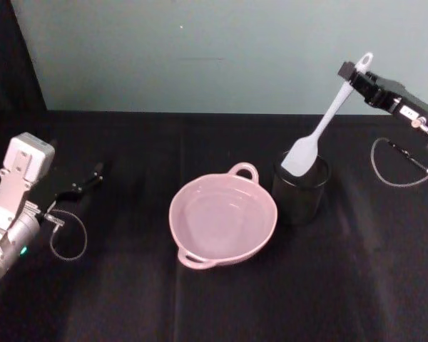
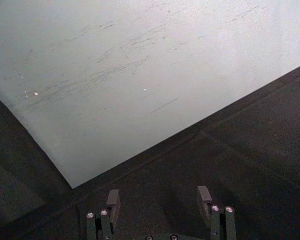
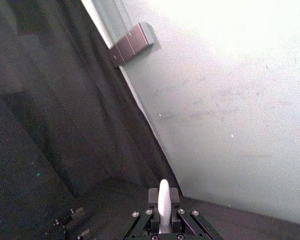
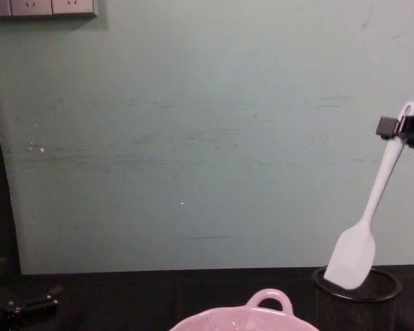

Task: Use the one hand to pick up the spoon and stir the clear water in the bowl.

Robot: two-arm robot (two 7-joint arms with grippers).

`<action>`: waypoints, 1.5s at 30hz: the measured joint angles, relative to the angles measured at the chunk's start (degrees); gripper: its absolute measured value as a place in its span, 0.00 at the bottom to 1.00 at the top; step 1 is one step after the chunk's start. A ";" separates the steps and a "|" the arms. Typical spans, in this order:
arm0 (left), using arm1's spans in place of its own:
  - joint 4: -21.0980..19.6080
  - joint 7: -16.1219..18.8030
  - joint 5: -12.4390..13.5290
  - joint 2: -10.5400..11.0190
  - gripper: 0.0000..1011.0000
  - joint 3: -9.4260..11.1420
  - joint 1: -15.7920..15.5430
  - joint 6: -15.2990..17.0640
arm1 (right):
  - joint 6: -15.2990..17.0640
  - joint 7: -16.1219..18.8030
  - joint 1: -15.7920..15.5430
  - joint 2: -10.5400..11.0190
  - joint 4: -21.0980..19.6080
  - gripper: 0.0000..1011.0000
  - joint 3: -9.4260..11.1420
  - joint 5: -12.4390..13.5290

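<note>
One arm lowers the spoon into the cup

Two black fingers [image 3: 160, 196] of the right gripper [image 1: 354, 73] are closed on the spoon [image 1: 321, 128], pinching the handle just below its oval hole, high above the far right of the counter [image 1: 128, 299]. In the right wrist view the white handle tip stands up between the closed fingers. From that grip the spoon hangs slanting down and to the left, its broad flat scoop level with the rim of the black wire-mesh cup [image 1: 299, 189], at or just over the mouth; whether it touches the rim cannot be told.

I judge the spoon light and fairly stiff, smooth plastic that could swivel in a pinch taken so near the end. A hold at the handle end keeps the fingers out of the water, but the long lever below may swing when it meets the cup.

Just left of the cup sits the bowl [image 1: 223, 217], pale pink, with clear water in it and a loop handle facing the wall. The cup rim is the nearest obstacle: the scoop should clear it while going down into the cup, and the bowl stands close enough to be knocked.

Far to the left, the left gripper [image 1: 78, 187] rests low near the counter, fingers [image 2: 113, 204] spread apart and holding nothing.
</note>
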 joint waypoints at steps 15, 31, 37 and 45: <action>0.00 0.00 0.00 0.00 1.00 0.00 0.00 0.00 | 0.48 2.34 4.19 -0.69 10.55 0.12 -5.01 0.48; 0.00 0.00 0.00 0.00 1.00 0.00 0.00 0.00 | -1.59 2.84 5.19 -1.27 14.90 0.12 -8.76 0.81; 0.00 0.00 0.00 0.00 1.00 0.00 0.00 0.00 | -2.28 2.55 5.19 -1.15 15.29 0.12 -9.71 1.03; 0.00 0.00 0.00 0.00 1.00 0.00 0.00 0.00 | -2.39 2.41 5.22 -1.12 15.41 0.12 -9.77 1.11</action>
